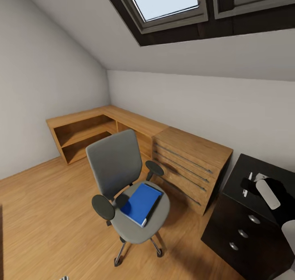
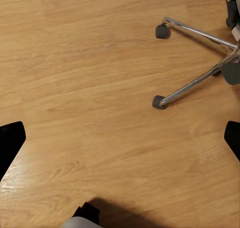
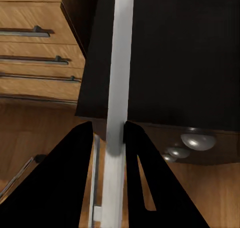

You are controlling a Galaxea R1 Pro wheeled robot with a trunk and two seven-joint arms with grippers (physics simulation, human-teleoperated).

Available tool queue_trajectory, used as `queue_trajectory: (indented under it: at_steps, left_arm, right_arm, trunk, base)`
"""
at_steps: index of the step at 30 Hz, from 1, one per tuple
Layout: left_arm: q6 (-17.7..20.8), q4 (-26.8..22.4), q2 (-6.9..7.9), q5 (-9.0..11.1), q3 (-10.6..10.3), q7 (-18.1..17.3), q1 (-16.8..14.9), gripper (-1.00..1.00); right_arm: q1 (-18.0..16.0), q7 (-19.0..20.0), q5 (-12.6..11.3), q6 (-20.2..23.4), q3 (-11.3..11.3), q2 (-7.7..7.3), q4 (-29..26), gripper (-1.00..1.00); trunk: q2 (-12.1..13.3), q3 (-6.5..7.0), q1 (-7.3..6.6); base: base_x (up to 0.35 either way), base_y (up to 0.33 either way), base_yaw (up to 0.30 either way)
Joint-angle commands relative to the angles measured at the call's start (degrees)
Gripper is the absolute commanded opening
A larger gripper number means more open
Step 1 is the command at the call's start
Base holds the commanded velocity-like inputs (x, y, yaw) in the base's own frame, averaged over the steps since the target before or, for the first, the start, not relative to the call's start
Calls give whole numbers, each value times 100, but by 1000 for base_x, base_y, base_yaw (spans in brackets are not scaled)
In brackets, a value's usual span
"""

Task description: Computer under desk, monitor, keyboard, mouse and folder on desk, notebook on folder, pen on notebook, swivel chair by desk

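Desk: I have the long glossy black desk (image 1: 246, 169) at my right, beside the wooden dresser.
Chair: the grey-upholstered swivel chair (image 1: 119, 165) carries the flat bright blue folder (image 1: 141, 203); it may roll if nudged.
Right gripper (image 3: 116, 138): pinching the thin white pen (image 3: 120, 63) above the desk; a slack grip could drop it.
Left gripper: spread wide, empty.

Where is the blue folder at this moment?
In the head view, the folder lies flat on the seat of the swivel chair, between its armrests, left of the wooden dresser and the desk.
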Motion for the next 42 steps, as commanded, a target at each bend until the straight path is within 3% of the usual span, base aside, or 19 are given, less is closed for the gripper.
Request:
queue_trajectory:
  at_steps: [1, 11, 15, 22, 42]
  left_arm:
    - [17, -14, 6, 28, -14, 42, 0, 100]
    - [9, -14, 6, 28, -5, 42, 0, 100]
    - [8, -14, 6, 28, -4, 42, 2, 100]
    - [8, -14, 6, 28, -12, 48, 2, 100]
    - [8, -28, 12, 28, 3, 55, 1, 100]
  right_arm:
    - [-5, -29, -11, -144, -1, -2, 117, -100]
    - [-27, 309, 192, -861, -1, -5, 1054, -100]
    - [-37, 410, 523, -954, 0, -11, 1246, -100]
    - [-38, 421, 586, -966, 0, -10, 1267, -100]
    - [-38, 421, 594, -926, 0, -3, 1270, -100]
  trunk:
    - [-5, -6, 1]
    - [-5, -6, 1]
    - [-5, -6, 1]
    - [-5, -6, 1]
    - [-5, -6, 1]
  base:
    - [4, 0, 0]
    - [196, 0, 0]
    - [319, 0, 0]
    - [245, 0, 0]
    - [48, -57, 0]
